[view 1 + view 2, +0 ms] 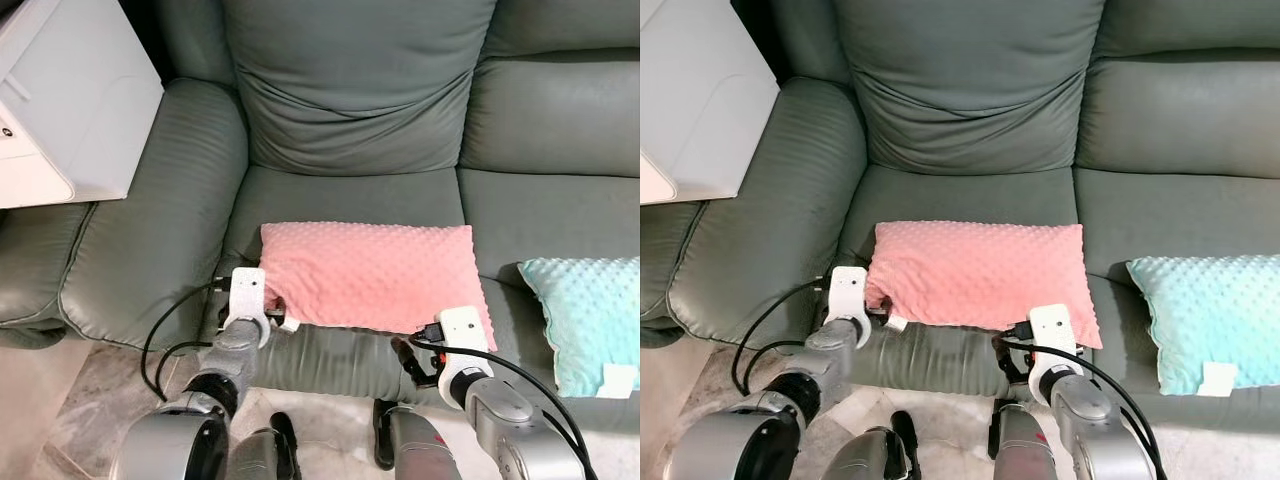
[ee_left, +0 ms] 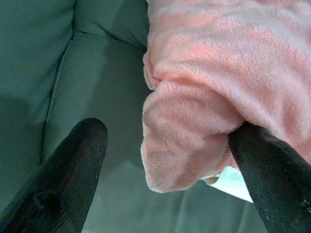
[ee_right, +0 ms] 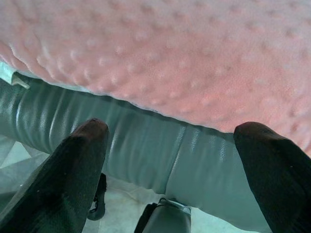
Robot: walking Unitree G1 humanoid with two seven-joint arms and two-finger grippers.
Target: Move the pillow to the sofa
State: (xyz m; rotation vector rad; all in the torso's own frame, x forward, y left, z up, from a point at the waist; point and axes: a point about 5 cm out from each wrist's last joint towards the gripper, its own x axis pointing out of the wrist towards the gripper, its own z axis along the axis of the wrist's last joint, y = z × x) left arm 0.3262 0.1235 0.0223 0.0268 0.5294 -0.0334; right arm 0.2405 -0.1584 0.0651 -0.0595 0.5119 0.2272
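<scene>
- Two pillows are being shown on a grey-green sofa (image 1: 350,100): a pink pillow (image 1: 375,275) is lying flat on the left end seat cushion, near its front edge, and a teal pillow (image 1: 585,315) is lying on the next seat, on the robot's right, well apart from the pink one.
- A white tag (image 1: 620,380) is being shown at the teal pillow's near corner.
- The left gripper (image 2: 165,160) is being held at the pink pillow's near left corner, with its fingers spread wide.
- One left finger (image 2: 272,170) is touching the underside of that bunched corner, while the other (image 2: 73,165) is standing apart from the fabric, over the sofa seat; nothing is being clamped.
- A small white label (image 2: 233,179) is peeking out under the pillow corner, beside the touching finger.
- The right gripper (image 3: 172,160) is being held just below the pillow's near right edge, in front of the sofa's front panel, with its fingers (image 3: 73,174) wide apart and nothing between them.
- The pillow's dotted pink surface is being seen above the right fingers, not touching them.
- A white box-like object (image 1: 70,100) is sitting beyond the sofa's armrest (image 1: 160,220), on the robot's left.
- Pale marbled floor (image 1: 80,420) is being shown before the sofa, beneath both silver arms.
</scene>
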